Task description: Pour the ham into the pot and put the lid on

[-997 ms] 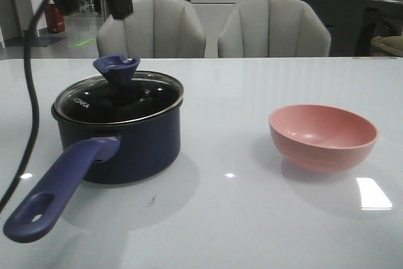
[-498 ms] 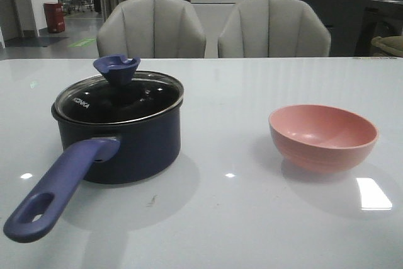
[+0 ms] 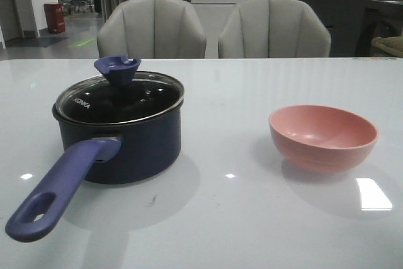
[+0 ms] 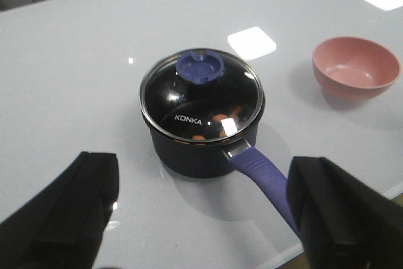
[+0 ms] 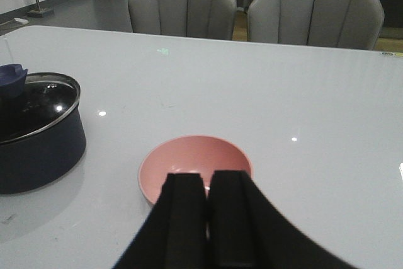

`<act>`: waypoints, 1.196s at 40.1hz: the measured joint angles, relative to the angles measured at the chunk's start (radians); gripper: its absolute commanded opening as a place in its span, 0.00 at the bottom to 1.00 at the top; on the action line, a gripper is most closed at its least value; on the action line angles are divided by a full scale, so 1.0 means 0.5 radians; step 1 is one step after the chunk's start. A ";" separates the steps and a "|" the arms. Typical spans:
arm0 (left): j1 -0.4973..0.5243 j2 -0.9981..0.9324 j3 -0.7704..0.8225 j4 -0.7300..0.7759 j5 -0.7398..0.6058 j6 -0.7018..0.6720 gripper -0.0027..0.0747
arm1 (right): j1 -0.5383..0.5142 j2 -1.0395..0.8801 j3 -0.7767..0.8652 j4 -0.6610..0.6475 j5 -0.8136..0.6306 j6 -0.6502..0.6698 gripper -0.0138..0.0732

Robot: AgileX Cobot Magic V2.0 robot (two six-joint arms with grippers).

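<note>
The navy pot [image 3: 126, 149] stands on the left of the table, its purple-blue handle [image 3: 56, 190] pointing toward the front edge. The glass lid [image 3: 119, 96] with its blue knob [image 3: 117, 67] sits closed on the pot. Through the lid [image 4: 201, 102] small orange ham pieces [image 4: 223, 118] show inside the pot [image 4: 195, 152]. My left gripper [image 4: 201, 212] hangs open high above the table, short of the pot, holding nothing. My right gripper [image 5: 207, 184] is shut and empty, above the near side of the pink bowl [image 5: 195, 168]. Neither gripper shows in the front view.
The empty pink bowl [image 3: 323, 137] sits on the right of the white table [image 3: 227, 218]. Two grey chairs [image 3: 151, 26] stand behind the table's far edge. The table's near edge [image 4: 378, 203] runs close to the end of the pot handle [image 4: 264, 177].
One second ago the left arm and its cable showed at the upper left of the front view above the pot; it has since withdrawn out of that view. Pot, lid and bowl have not moved.
</note>
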 measured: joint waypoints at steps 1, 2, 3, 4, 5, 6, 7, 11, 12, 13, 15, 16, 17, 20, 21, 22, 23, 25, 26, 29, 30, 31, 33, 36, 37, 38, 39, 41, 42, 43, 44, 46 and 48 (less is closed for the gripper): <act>0.000 -0.054 0.043 0.000 -0.040 0.000 0.76 | 0.000 0.000 0.000 0.000 0.000 0.000 0.34; 0.000 -0.123 0.098 0.000 -0.074 0.000 0.76 | 0.000 0.000 0.000 0.000 0.000 0.000 0.34; 0.000 -0.171 0.153 0.000 -0.101 0.000 0.76 | 0.000 0.000 0.000 0.000 0.000 0.000 0.34; 0.000 -0.232 0.192 0.000 -0.135 0.000 0.76 | 0.000 0.000 0.000 0.000 0.000 0.000 0.34; 0.000 -0.289 0.242 0.000 -0.153 0.000 0.75 | 0.000 0.000 0.000 0.000 0.000 0.000 0.34; 0.000 -0.326 0.277 0.000 -0.175 0.000 0.74 | 0.000 0.000 0.000 0.000 0.000 0.000 0.34; 0.000 -0.373 0.322 0.000 -0.190 0.000 0.70 | 0.000 0.000 0.000 0.000 0.000 0.000 0.34; 0.000 -0.491 0.452 0.000 -0.237 0.000 0.48 | 0.000 0.000 0.000 0.000 0.000 0.000 0.34; 0.000 -0.512 0.479 0.000 -0.246 0.000 0.40 | 0.000 0.000 0.000 0.000 0.000 0.000 0.34; 0.000 -0.526 0.501 0.000 -0.257 0.001 0.34 | 0.000 0.000 0.000 0.000 0.000 0.000 0.34; 0.000 -0.541 0.533 0.000 -0.280 0.004 0.20 | 0.000 0.000 0.000 0.000 0.000 0.000 0.34; 0.000 -0.547 0.546 0.000 -0.289 0.004 0.16 | 0.000 0.000 0.000 0.000 0.000 0.000 0.34; 0.000 -0.547 0.555 0.000 -0.296 0.004 0.19 | 0.000 0.000 0.000 0.000 0.000 0.000 0.34; 0.000 -0.549 0.564 0.000 -0.299 0.004 0.19 | 0.000 0.000 0.000 0.000 0.000 0.000 0.34; 0.000 -0.549 0.564 0.000 -0.302 0.004 0.18 | 0.000 0.000 0.000 0.000 0.000 0.000 0.34; 0.000 -0.549 0.564 0.000 -0.306 0.004 0.18 | 0.000 0.000 0.000 0.000 0.000 0.000 0.34; 0.000 -0.549 0.564 0.000 -0.306 0.004 0.18 | 0.000 0.000 0.000 0.000 0.000 0.000 0.34; 0.000 -0.549 0.564 0.000 -0.306 0.004 0.18 | 0.000 0.000 0.000 0.000 0.000 0.000 0.34; 0.000 -0.549 0.564 0.000 -0.306 0.004 0.18 | 0.000 0.000 0.000 0.000 0.000 0.000 0.34; 0.000 -0.549 0.564 0.000 -0.306 0.004 0.18 | 0.000 0.000 0.000 0.000 0.000 0.000 0.34; 0.000 -0.549 0.564 0.000 -0.306 0.004 0.18 | 0.000 0.000 0.000 0.000 0.000 0.000 0.34; 0.000 -0.549 0.564 0.000 -0.306 0.004 0.18 | 0.000 0.000 0.000 0.000 0.000 0.000 0.34; 0.000 -0.549 0.564 0.000 -0.306 0.004 0.18 | 0.000 0.000 0.000 0.000 0.000 0.000 0.34; 0.000 -0.549 0.564 0.000 -0.306 0.004 0.18 | 0.000 0.000 0.000 0.000 0.000 0.000 0.34; 0.000 -0.549 0.564 0.000 -0.306 0.004 0.18 | 0.000 0.000 0.000 0.000 0.000 0.000 0.34; 0.000 -0.549 0.564 0.000 -0.306 0.004 0.18 | 0.000 0.000 0.000 0.000 0.000 0.000 0.34; 0.000 -0.549 0.564 0.000 -0.306 0.004 0.18 | 0.000 0.000 0.000 0.000 0.000 0.000 0.34; 0.000 -0.549 0.564 0.000 -0.306 0.004 0.18 | 0.000 0.000 0.000 0.000 0.000 0.000 0.34; 0.000 -0.549 0.564 0.000 -0.306 0.004 0.18 | 0.000 0.000 0.000 0.000 0.000 0.000 0.34; 0.000 -0.549 0.564 0.000 -0.306 0.004 0.18 | 0.000 0.000 0.000 0.000 0.000 0.000 0.34; 0.000 -0.549 0.569 0.000 -0.311 0.004 0.18 | 0.000 0.000 0.000 0.000 0.000 0.000 0.34; 0.000 -0.549 0.589 0.000 -0.340 0.004 0.18 | 0.000 0.000 0.000 0.000 0.000 0.000 0.34; 0.014 -0.549 0.624 0.000 -0.375 0.004 0.18 | 0.000 0.000 0.000 0.000 0.000 0.000 0.34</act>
